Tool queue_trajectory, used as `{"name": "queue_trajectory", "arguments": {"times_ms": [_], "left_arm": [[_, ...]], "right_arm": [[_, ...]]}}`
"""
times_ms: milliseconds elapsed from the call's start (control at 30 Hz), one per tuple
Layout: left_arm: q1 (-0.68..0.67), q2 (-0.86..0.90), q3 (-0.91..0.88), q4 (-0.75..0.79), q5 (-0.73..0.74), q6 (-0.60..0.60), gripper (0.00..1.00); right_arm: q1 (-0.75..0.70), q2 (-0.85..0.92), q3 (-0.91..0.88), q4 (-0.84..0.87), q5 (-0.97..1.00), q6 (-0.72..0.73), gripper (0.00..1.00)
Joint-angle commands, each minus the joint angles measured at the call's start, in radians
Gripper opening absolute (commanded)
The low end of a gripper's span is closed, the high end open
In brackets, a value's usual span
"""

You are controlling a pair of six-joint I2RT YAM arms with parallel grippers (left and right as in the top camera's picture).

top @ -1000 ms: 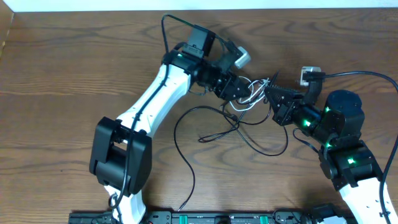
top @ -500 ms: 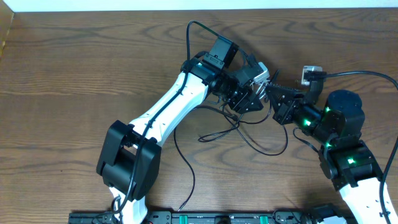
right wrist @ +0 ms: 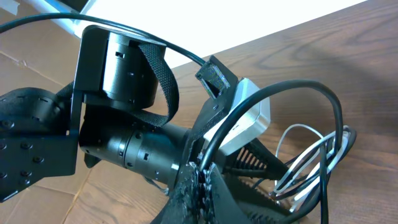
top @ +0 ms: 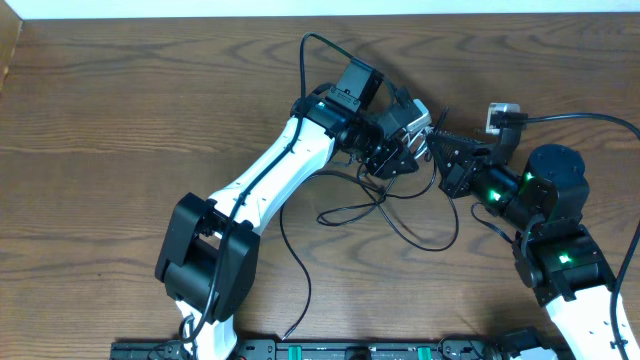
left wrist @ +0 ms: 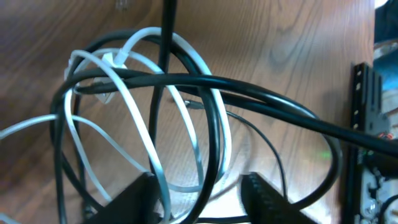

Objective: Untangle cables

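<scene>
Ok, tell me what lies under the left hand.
The tangled white cable and black cable, wood table beneath. Crossings hide the lower strands; plugs cannot be made out.

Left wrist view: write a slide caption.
Tangled white cable and black cable looping through each other over the wooden table.

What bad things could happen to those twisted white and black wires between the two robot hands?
The thin white cable weaves through loops of the thin black cable between the spread fingers of the left gripper, so pulling might tighten the knot. The right gripper appears pinched on the black cable, right beside the left gripper; they might bump.
</scene>
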Motion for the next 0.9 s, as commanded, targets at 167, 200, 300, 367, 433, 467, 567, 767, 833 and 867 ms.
{"name": "queue_trajectory", "arguments": {"times_ms": [167, 200, 300, 367, 433, 467, 567, 767, 833, 867], "left_arm": [[0.000, 0.080, -0.011, 0.023, -0.005, 0.011, 0.29], [0.000, 0.097, -0.011, 0.026, -0.005, 0.008, 0.26], [0.000, 0.145, -0.011, 0.035, -0.034, -0.016, 0.19], [0.004, 0.169, -0.011, 0.037, -0.100, -0.038, 0.08], [0.014, 0.172, -0.011, 0.034, -0.133, -0.045, 0.07], [0.025, 0.166, -0.011, 0.034, -0.135, -0.047, 0.07], [0.055, 0.138, -0.011, 0.036, -0.145, -0.053, 0.07], [0.141, 0.031, -0.011, 0.021, -0.268, -0.052, 0.07], [0.171, -0.011, -0.011, 0.015, -0.282, -0.052, 0.07], [0.187, -0.034, -0.011, 0.014, -0.280, -0.053, 0.08]], "right_arm": [[0.005, -0.018, 0.000, 0.008, -0.027, 0.011, 0.01], [0.005, -0.019, 0.000, 0.009, -0.028, 0.011, 0.01], [0.005, -0.023, 0.000, 0.005, -0.027, 0.011, 0.01], [0.005, -0.025, 0.000, 0.001, -0.027, 0.011, 0.01], [0.005, -0.028, 0.000, -0.002, -0.027, 0.010, 0.01], [0.005, -0.030, 0.000, -0.003, -0.024, 0.010, 0.01], [0.005, -0.030, 0.000, -0.006, -0.023, 0.010, 0.01], [0.005, -0.030, 0.000, -0.031, 0.022, 0.010, 0.01], [0.005, -0.029, 0.000, -0.055, 0.053, 0.009, 0.01], [0.005, -0.029, 0.000, -0.075, 0.074, 0.009, 0.01]]}}
